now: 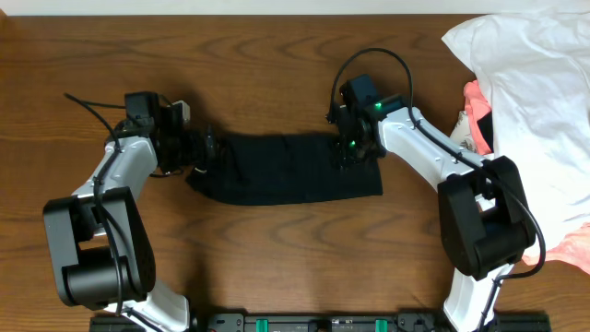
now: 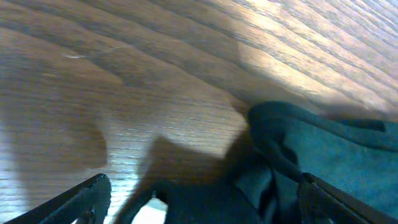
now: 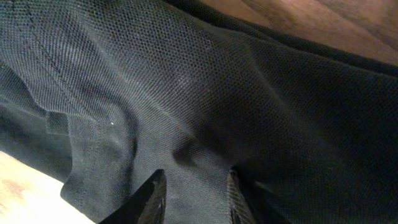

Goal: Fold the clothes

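The left arm (image 1: 120, 172) and right arm (image 1: 424, 143) share one build: white link shells between bulky black joint housings. Thin black cables (image 1: 373, 57) loop over each wrist. Small green lights (image 1: 377, 106) glow on the right arm's wrist module. The left claw (image 2: 199, 193) and right claw (image 3: 194, 180) have slim, tapered black fingers.
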Robot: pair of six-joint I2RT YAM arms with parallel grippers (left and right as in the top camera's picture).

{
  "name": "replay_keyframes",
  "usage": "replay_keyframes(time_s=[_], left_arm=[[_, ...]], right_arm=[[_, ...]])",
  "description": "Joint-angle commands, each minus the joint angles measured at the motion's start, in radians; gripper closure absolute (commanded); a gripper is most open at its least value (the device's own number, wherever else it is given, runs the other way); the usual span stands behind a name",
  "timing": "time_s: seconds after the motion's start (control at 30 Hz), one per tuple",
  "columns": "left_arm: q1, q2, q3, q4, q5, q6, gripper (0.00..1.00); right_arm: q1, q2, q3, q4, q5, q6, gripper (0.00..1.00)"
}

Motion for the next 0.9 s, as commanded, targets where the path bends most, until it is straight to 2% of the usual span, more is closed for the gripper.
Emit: replay_keyframes(time_s=[0.0, 0.1, 0.23, 0.33, 0.47, 0.63, 0.87], left_arm=[[-0.003, -0.001, 0.007, -0.006, 0.034, 0.028, 0.04], [-0.003, -0.001, 0.007, -0.006, 0.054, 0.039, 0.04], [-0.003, -0.001, 0.007, 0.007, 0.166, 0.076, 0.03], [-0.003, -0.001, 0.006, 0.001, 0.177, 0.089, 0.03], [-0.004, 0.005, 0.006, -0.053, 0.168, 0.136, 0.03], [-0.004, 0.023, -0.006, -0.086, 0.035, 0.134, 0.03], [-0.004, 0.085, -0.01, -0.116, 0.025, 0.132, 0.03]], right_arm=[[0.007, 0.011, -0.006, 0.0, 0.003, 0.008, 0.69], [0.007, 0.011, -0.007, -0.001, 0.003, 0.008, 0.69], [0.007, 0.011, -0.01, 0.0, 0.003, 0.008, 0.69], [0.007, 0.011, -0.011, 0.0, 0.003, 0.008, 0.68], [0.007, 0.011, -0.011, 0.002, 0.003, 0.008, 0.69], [0.007, 0.011, -0.011, 0.0, 0.003, 0.008, 0.69], [0.007, 0.011, -0.011, -0.002, 0.003, 0.008, 0.68]])
